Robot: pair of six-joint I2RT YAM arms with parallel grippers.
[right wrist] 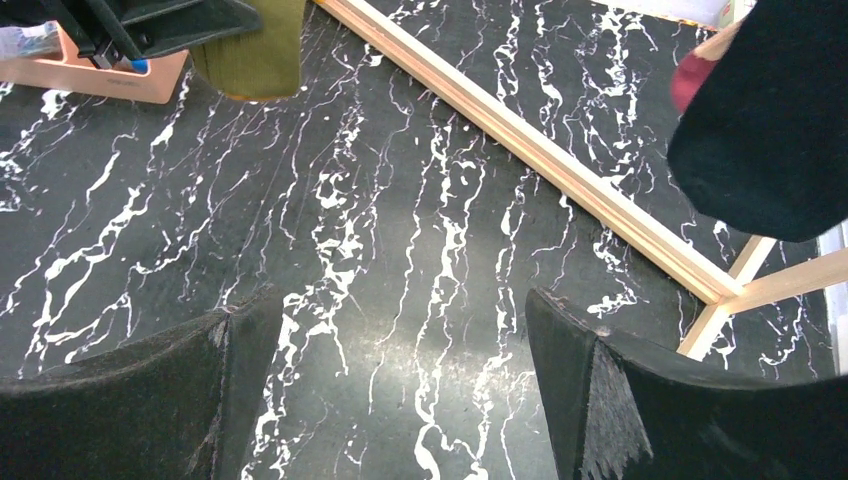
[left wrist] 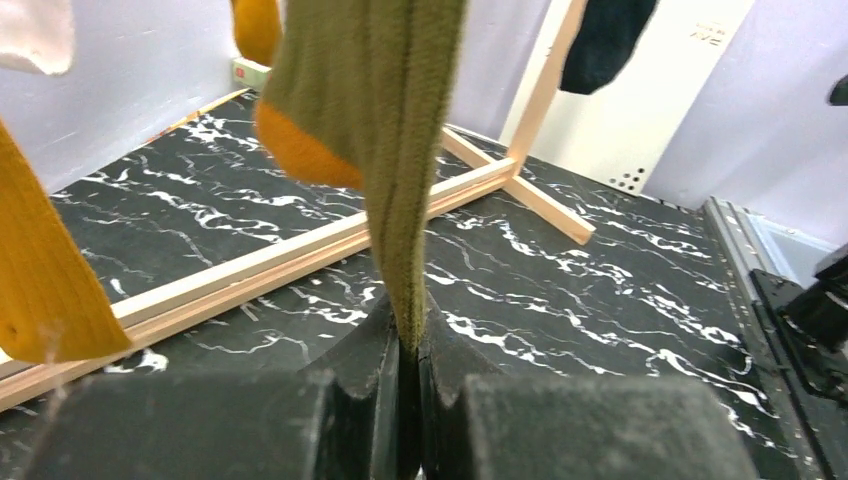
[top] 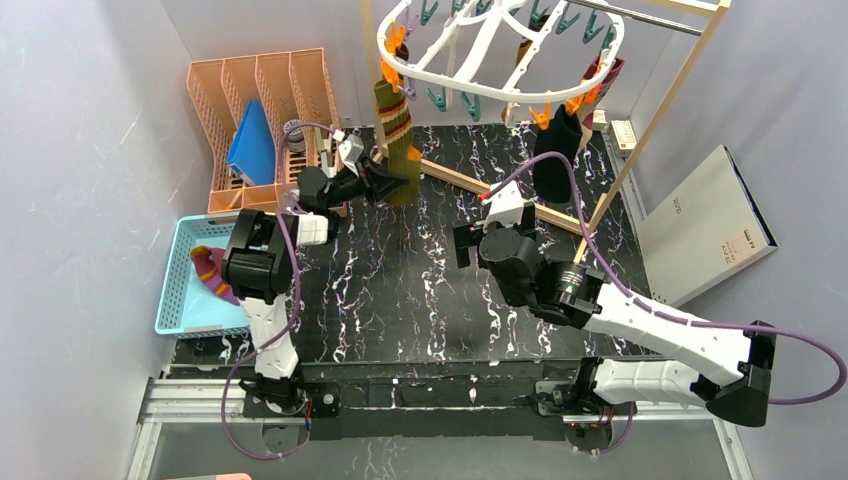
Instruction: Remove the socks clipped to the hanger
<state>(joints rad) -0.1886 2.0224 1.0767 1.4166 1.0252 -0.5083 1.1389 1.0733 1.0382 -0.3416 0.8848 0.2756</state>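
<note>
The white hanger [top: 478,42] hangs at the top with orange and teal clips. An olive striped sock [top: 395,125] hangs from its left rim. My left gripper [top: 392,183] is shut on the sock's lower edge; in the left wrist view the sock [left wrist: 400,150] runs down between the closed jaws of this gripper [left wrist: 408,340]. A black sock [top: 555,155] hangs at the right, and a maroon striped sock [top: 603,75] hangs behind it. My right gripper [top: 480,238] is open and empty over the mat [right wrist: 400,330], with the black sock [right wrist: 770,130] up to its right. A purple-orange sock [top: 212,272] lies in the teal basket.
The teal basket [top: 180,300] stands at the left edge. An orange file rack [top: 265,100] with a blue folder is behind it. The wooden frame's base bar [top: 500,190] crosses the mat. A mustard sock [left wrist: 50,270] hangs near the left wrist camera. A grey box [top: 705,220] lies at the right.
</note>
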